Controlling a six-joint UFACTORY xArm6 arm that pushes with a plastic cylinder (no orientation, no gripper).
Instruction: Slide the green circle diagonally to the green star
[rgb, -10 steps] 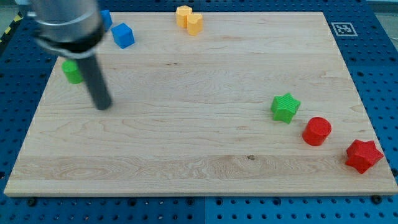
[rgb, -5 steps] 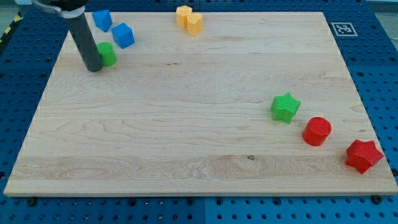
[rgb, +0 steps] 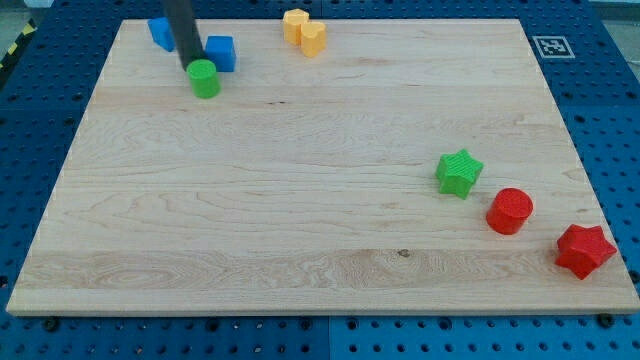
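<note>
The green circle sits near the board's top left. My tip is just above and left of it, touching or almost touching its upper left edge. The rod rises out of the view's top. The green star lies far off at the right of the board, lower down. A blue cube sits right next to the rod, just above and right of the green circle.
A second blue block is left of the rod at the top. Two yellow blocks stand together at the top edge. A red circle and a red star lie below and right of the green star.
My tip moved up and right, swinging round the green circle's left side to its upper left. The green circle slid right and up. The nearer blue cube shifted slightly right.
</note>
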